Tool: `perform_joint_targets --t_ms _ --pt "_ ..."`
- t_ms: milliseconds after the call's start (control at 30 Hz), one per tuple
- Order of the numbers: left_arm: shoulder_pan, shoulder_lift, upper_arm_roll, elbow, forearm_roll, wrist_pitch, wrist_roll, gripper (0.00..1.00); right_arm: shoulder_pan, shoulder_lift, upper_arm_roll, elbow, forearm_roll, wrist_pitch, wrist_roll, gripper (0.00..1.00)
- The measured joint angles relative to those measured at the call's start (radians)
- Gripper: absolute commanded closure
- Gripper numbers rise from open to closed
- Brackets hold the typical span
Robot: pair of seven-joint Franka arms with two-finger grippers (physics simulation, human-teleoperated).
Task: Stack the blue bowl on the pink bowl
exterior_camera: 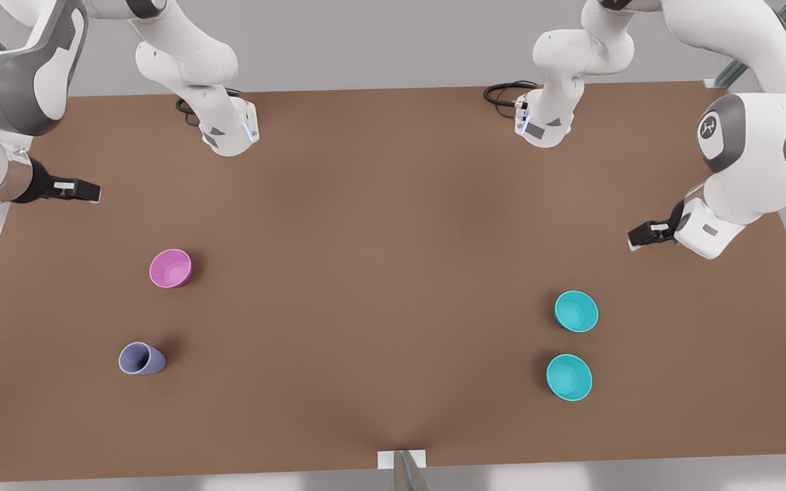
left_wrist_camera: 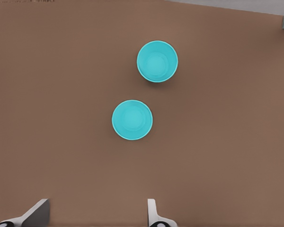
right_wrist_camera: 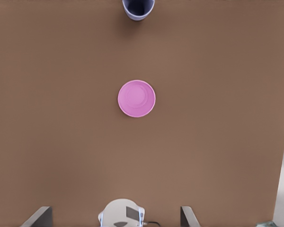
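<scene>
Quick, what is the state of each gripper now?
Left gripper: open, holding nothing, above the two turquoise plastic bowls.
Right gripper: open, holding nothing.

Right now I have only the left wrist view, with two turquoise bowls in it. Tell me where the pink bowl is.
Observer: The pink bowl sits upright on the front view's left side of the table, far across from your two bowls.
Operator: Say what is near it.
Observer: A lavender cup sits apart from it, lower in the front view.
Operator: Give me the other arm.
Observer: The right gripper waits open at the front view's left edge, back from the pink bowl and holding nothing.
Operator: Place my own gripper.
Observer: The left gripper hangs open at the front view's right. One turquoise bowl is nearer to it, and the other lies beyond.
</scene>
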Motion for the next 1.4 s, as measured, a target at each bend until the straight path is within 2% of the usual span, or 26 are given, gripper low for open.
perform_joint_targets --t_ms 67,167,367,500,800,933,1167,1200,1267,1367,1400 --pt "0.000 0.000 0.000 0.000 0.005 0.001 0.000 0.00 -0.001 0.019 0.000 -0.001 -0.001 0.004 0.000 0.00" --pt "-0.001 -0.002 0.001 0.002 0.009 0.002 -0.001 0.00 -0.010 0.145 0.000 -0.091 -0.012 0.045 0.000 0.00" --pt "0.003 -0.025 -0.015 0.011 0.004 -0.020 0.003 0.00 -0.017 0.325 0.001 -0.211 -0.002 0.318 0.001 0.00" --pt "-0.004 -0.022 -0.007 0.026 -0.003 -0.028 0.018 0.00 -0.083 0.271 0.001 -0.523 0.011 0.605 0.001 0.00" --pt "-0.003 -0.012 -0.011 0.019 -0.007 -0.053 0.053 0.00 -0.162 0.217 -0.019 -0.814 0.056 0.999 0.001 0.00" --pt "0.000 -0.011 -0.012 0.020 -0.007 -0.066 0.063 0.00 -0.165 0.202 -0.046 -0.885 0.063 1.073 0.001 0.00" --pt "-0.001 -0.019 -0.016 0.020 -0.007 -0.091 0.077 0.00 -0.168 0.279 -0.050 -0.887 0.069 1.128 0.004 0.00" --pt "-0.001 -0.019 -0.016 0.020 -0.007 -0.094 0.078 0.00 -0.168 0.288 -0.051 -0.886 0.069 1.131 0.005 0.11" --pt "0.000 -0.019 -0.016 0.020 -0.007 -0.098 0.081 0.00 -0.168 0.296 -0.051 -0.883 0.070 1.136 0.004 0.47" --pt "0.000 -0.019 -0.017 0.020 -0.007 -0.104 0.085 0.00 -0.167 0.298 -0.050 -0.852 0.073 1.122 0.002 0.74" --pt "0.000 -0.020 -0.017 0.020 -0.007 -0.106 0.086 0.00 -0.166 0.298 -0.050 -0.845 0.077 1.113 -0.002 0.79"
